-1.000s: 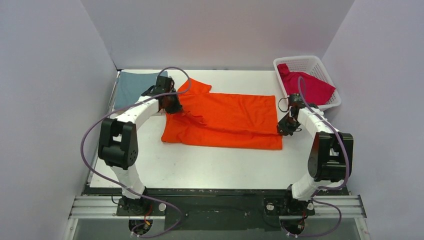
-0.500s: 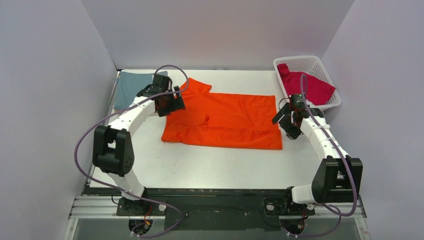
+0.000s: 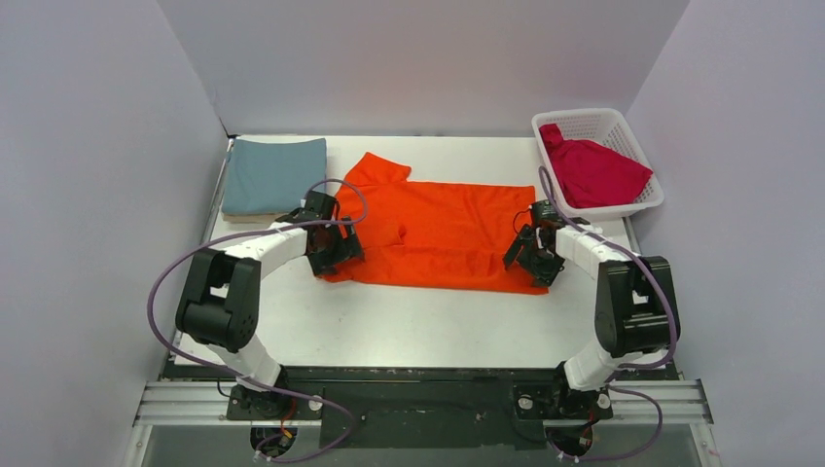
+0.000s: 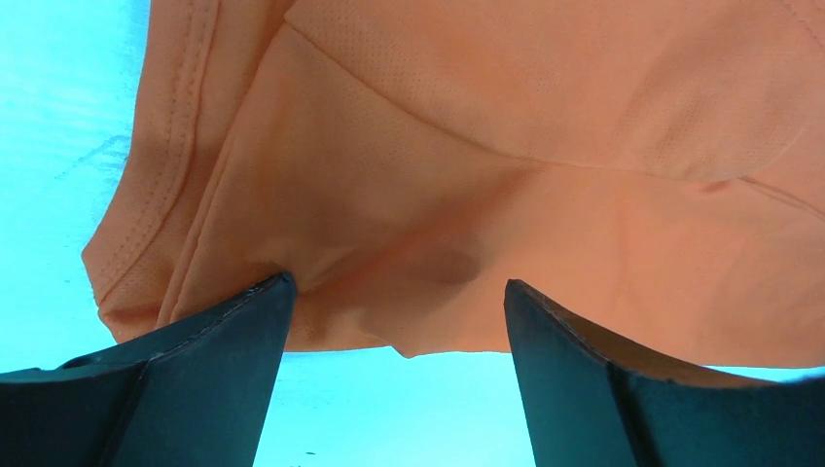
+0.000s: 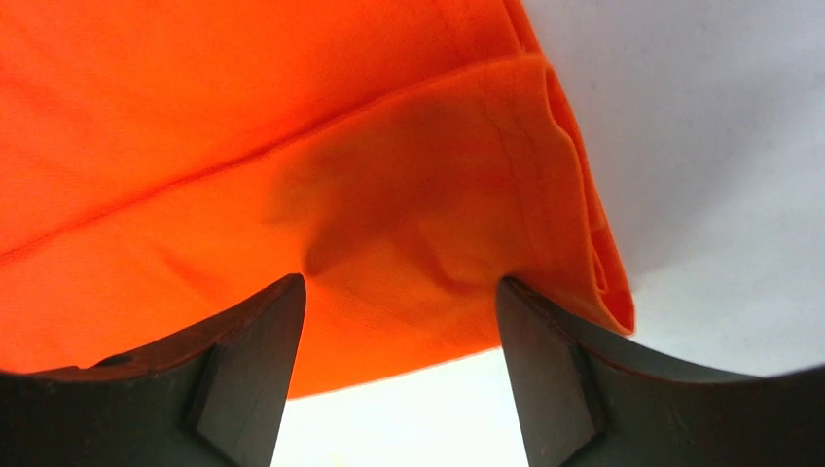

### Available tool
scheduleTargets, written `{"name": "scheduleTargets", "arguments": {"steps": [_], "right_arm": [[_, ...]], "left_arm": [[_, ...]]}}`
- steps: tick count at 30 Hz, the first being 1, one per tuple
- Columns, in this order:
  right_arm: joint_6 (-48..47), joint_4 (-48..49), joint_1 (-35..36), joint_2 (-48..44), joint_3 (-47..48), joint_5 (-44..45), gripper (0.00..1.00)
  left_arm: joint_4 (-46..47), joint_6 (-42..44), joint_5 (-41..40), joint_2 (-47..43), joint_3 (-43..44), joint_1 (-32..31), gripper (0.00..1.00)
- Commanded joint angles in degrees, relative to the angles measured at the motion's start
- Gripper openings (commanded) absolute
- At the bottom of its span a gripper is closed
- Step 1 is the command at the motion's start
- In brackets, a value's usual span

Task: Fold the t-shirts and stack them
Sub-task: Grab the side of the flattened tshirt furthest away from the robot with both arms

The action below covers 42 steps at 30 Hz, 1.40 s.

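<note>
Left gripper [image 4: 397,288] gapes wide over orange t-shirt's [image 3: 448,229] 8 o'clock corner; right gripper [image 5: 401,282] likewise at 4 o'clock; neither clamps anything.

Top external view. A white desk [image 3: 418,321] filled the centre of the enclosure, its surface matte and evenly lit, with only soft, faint shadows. Three plain panels closed it in: a back wall [image 3: 418,58] at 12 o'clock, a left wall [image 3: 97,195] at 9 o'clock and a right wall [image 3: 749,243] at 3 o'clock, all pale grey with a lilac cast, meeting at straight vertical seams. At 6 o'clock, a dark base plate [image 3: 418,394] ran along the near edge of the desk, with a slotted aluminium rail [image 3: 185,404] touching it. In the left wrist view the desk surface appeared cyan; in the right wrist view, white.
</note>
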Motion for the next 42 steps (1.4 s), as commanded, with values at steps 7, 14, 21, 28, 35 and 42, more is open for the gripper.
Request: {"name": "scheduleTargets", "arguments": {"steps": [7,14,21,28,35,42], "right_arm": [[-1.15,-2.52,-3.16,-6.67,-11.48,-1.44,0.68],[1.15,-6.40,-2.71,-18.37,-20.77,-4.41,0.68],[2.45,-14.31,-2.53,-30.34,-26.95,-2.86,0.68],[6.85,-21.55,-1.98,-43.02,-30.10,-1.82,0.68],[7.28,-23.97,-1.68,-46.65,-29.77,-2.98,0.68],[3.37,-25.02,-1.65,-47.27,-16.92,2.18,0.74]], "left_arm": [[-4.33,-5.76,-5.91,-6.21,-13.10,-0.80,0.91],[-14.00,-13.84,-11.46,-18.10,-21.06,-7.97,0.91],[-24.86,-26.00,-13.77,-26.13,-23.16,-16.05,0.91],[-29.38,-27.94,-17.49,-30.17,-21.83,-20.15,0.91],[-29.50,-29.28,-19.89,-32.68,-20.84,-21.01,0.92],[-30.38,-23.45,-23.83,-34.95,-10.66,-21.03,0.92]]}}
